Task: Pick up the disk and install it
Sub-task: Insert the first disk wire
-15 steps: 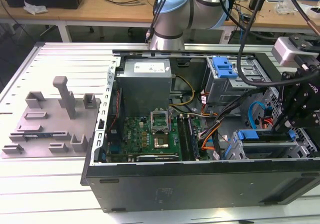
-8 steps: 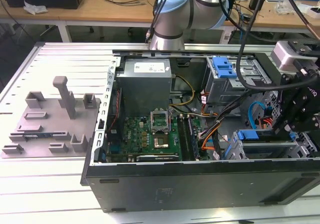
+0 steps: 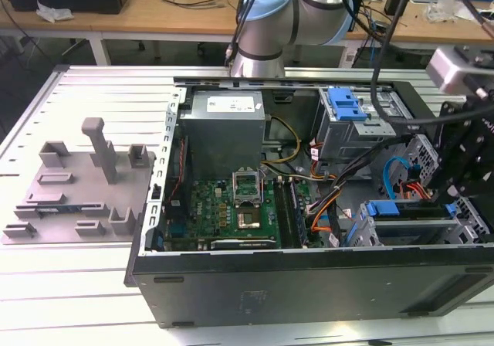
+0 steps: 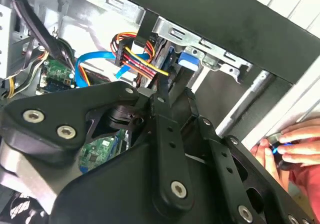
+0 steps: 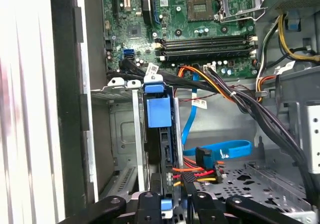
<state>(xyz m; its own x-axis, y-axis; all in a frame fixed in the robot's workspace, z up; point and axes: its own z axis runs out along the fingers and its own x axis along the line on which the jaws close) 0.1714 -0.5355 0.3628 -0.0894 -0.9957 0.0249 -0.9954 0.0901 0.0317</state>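
Open case (image 3: 309,284) lying flat on the table (image 3: 77,307), taking up the middle and the exterior view's right. Inside, toward the centre, a green motherboard (image 3: 231,207); above it in the frame, a plain grey box (image 3: 224,130); toward the upper right, a grey cage (image 3: 347,110) with a blue tab.

At the lower right of the exterior view, in the case's front bay: the disk (image 3: 401,211), set on edge between metal bay walls, blue rails showing. In the first wrist view, seen end-on as the disk (image 5: 160,134), with a blue tab at its near end and red, orange and blue cables just beside it.

Directly over that end of the disk, the gripper (image 5: 172,204), black linkage close on both sides of the blue rail. Cannot tell whether clamped or slack.

Arm (image 3: 285,14) reaching in from the upper right of the exterior view.

Outside the case wall in the second wrist view, a hand (image 4: 292,146).

On the exterior view's left, right beside the case, a grey fixture plate (image 3: 77,184).
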